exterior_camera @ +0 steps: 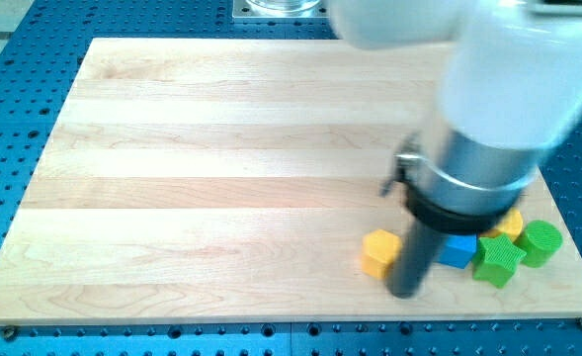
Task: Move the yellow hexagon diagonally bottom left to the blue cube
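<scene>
The yellow hexagon point(379, 252) lies on the wooden board point(221, 148) near the view's bottom right, left of the other blocks and apart from them. My tip point(403, 293) touches the board just right of and below the hexagon, between it and the blue cube point(457, 250), which the rod partly hides. The arm's body covers much of the cluster. A green star point(497, 260), a green cylinder point(541, 242) and part of a second yellow block point(510, 224) show to the right.
The blue perforated table point(14, 129) surrounds the board. The board's bottom edge runs close below the blocks. The red blocks and the other blue block are hidden behind the arm.
</scene>
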`<state>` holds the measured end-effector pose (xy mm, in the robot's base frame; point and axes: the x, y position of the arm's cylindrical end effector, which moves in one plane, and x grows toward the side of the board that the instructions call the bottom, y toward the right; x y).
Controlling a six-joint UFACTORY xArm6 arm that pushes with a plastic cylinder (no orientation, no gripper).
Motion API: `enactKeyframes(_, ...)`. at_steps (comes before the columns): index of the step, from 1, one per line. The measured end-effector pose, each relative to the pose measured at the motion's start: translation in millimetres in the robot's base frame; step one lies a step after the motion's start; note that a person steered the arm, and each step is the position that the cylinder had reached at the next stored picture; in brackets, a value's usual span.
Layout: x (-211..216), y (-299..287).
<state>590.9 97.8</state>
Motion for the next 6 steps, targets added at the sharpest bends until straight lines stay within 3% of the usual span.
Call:
enactKeyframes(2, -55.0, 0.4)
enactKeyframes(3, -41.4, -99.5)
enactKeyframes(4, -62.5, -115.6)
enactKeyframes(5, -103.6, -108.8)
enactKeyframes(6, -171.2, -53.1)
